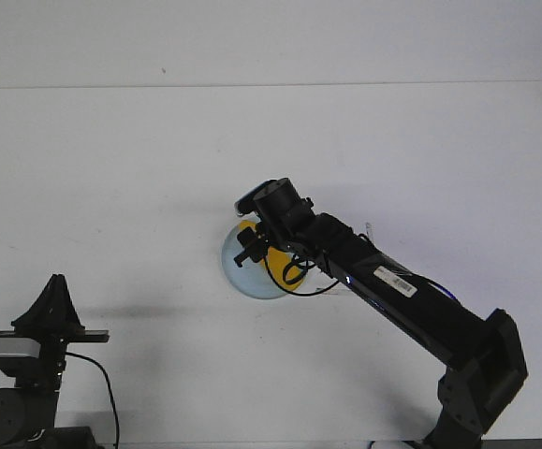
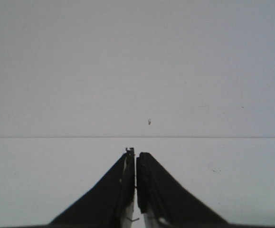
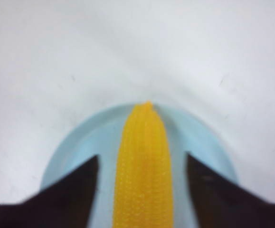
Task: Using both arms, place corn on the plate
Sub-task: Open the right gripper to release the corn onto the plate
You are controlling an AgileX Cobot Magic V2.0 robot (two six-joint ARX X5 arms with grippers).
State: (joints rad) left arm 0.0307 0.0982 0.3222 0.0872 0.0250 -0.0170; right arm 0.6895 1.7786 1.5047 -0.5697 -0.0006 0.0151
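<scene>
The yellow corn (image 3: 144,166) lies on the pale blue plate (image 3: 71,152), its pointed tip reaching the plate's far rim. My right gripper (image 3: 142,156) is open and straddles the cob, with blue plate showing between the corn and each black finger (image 3: 80,190). In the front view the right arm reaches over the plate (image 1: 236,267) mid-table, hiding most of the corn (image 1: 278,265); the right gripper (image 1: 261,245) hangs just above it. My left gripper (image 2: 136,154) is shut and empty, held near the table's front left corner (image 1: 55,285), far from the plate.
The white table (image 1: 158,168) runs back to a pale wall. The right arm's black links and cables (image 1: 411,299) slant from the front right toward the plate. Nothing else lies on the surface.
</scene>
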